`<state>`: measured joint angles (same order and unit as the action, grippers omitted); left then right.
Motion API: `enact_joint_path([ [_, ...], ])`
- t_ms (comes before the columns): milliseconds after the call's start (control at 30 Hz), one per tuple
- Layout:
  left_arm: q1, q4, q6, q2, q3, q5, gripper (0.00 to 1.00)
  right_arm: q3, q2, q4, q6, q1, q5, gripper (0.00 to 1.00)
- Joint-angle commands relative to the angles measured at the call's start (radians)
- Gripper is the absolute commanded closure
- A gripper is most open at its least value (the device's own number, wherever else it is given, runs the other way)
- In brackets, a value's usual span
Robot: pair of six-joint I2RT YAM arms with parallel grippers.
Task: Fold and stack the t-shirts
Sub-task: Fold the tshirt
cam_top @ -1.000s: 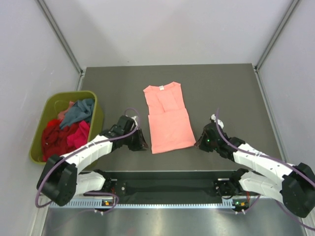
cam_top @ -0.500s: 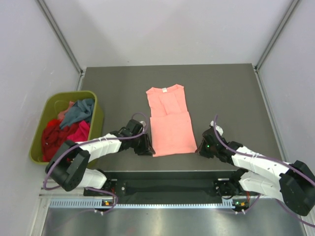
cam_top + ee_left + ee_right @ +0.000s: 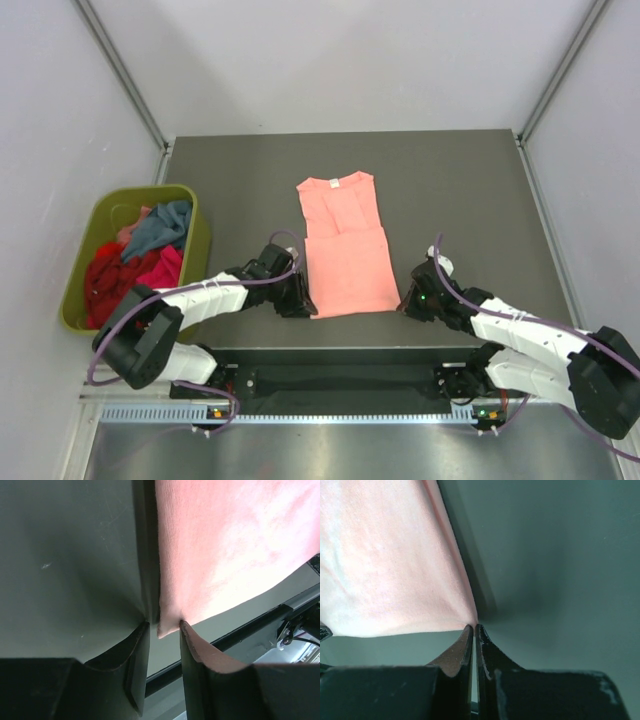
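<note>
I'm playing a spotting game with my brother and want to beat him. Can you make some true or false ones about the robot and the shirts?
1. The pink shirt lies flat on the table. True.
2. The green bin is empty. False: it holds red, magenta and teal-blue clothes.
3. The right gripper is shut on the shirt's near corner. True.
4. The left gripper is squeezed shut. False: its fingers stand apart, with the shirt's other near corner at the tips.
5. The bin sits on the robot's right side. False: it is on its left, beside the table.
</note>
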<state>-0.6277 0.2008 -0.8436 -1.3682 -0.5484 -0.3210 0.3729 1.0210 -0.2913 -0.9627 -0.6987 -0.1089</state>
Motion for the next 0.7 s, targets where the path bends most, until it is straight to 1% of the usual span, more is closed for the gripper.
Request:
enact_joint_path([
  [0, -0.009, -0.001, 0.005, -0.005, -0.007, 0.014, 0.64, -0.014, -0.019, 0.018, -0.004, -0.016, -0.021, 1.00],
  [33, -0.010, -0.003, 0.003, -0.014, -0.008, 0.010, 0.65, -0.012, -0.019, 0.017, -0.004, -0.016, -0.021, 1.00],
  [100, -0.013, -0.017, 0.001, -0.019, -0.004, -0.001, 0.74, -0.012, -0.022, 0.014, -0.007, -0.015, -0.025, 1.00],
  [133, -0.017, -0.021, -0.002, -0.022, -0.002, -0.010, 0.83, -0.012, -0.025, 0.012, -0.008, -0.016, -0.023, 1.00],
  [167, -0.020, -0.020, -0.006, -0.020, -0.002, -0.024, 1.00, -0.008, -0.029, 0.000, -0.008, -0.016, -0.028, 1.00],
  [233, -0.033, 0.023, -0.015, 0.006, -0.016, -0.015, 1.00, 0.014, -0.045, -0.032, -0.011, -0.024, -0.057, 1.00],
  [300, -0.055, 0.083, -0.011, 0.041, -0.050, 0.046, 1.00, 0.032, -0.088, -0.100, -0.013, -0.044, -0.095, 1.00],
  [333, -0.078, 0.154, -0.011, 0.085, -0.065, 0.069, 1.00, 0.047, -0.107, -0.127, -0.021, -0.050, -0.109, 1.00],
  [400, -0.099, 0.211, -0.012, 0.130, -0.106, 0.127, 1.00, 0.060, -0.171, -0.185, -0.030, -0.070, -0.130, 1.00],
  [467, -0.127, 0.283, -0.018, 0.187, -0.134, 0.157, 1.00, 0.070, -0.211, -0.212, -0.047, -0.081, -0.138, 1.00],
  [667, -0.197, 0.376, -0.049, 0.251, -0.199, 0.207, 1.00, 0.092, -0.341, -0.284, -0.090, -0.137, -0.158, 1.00],
])
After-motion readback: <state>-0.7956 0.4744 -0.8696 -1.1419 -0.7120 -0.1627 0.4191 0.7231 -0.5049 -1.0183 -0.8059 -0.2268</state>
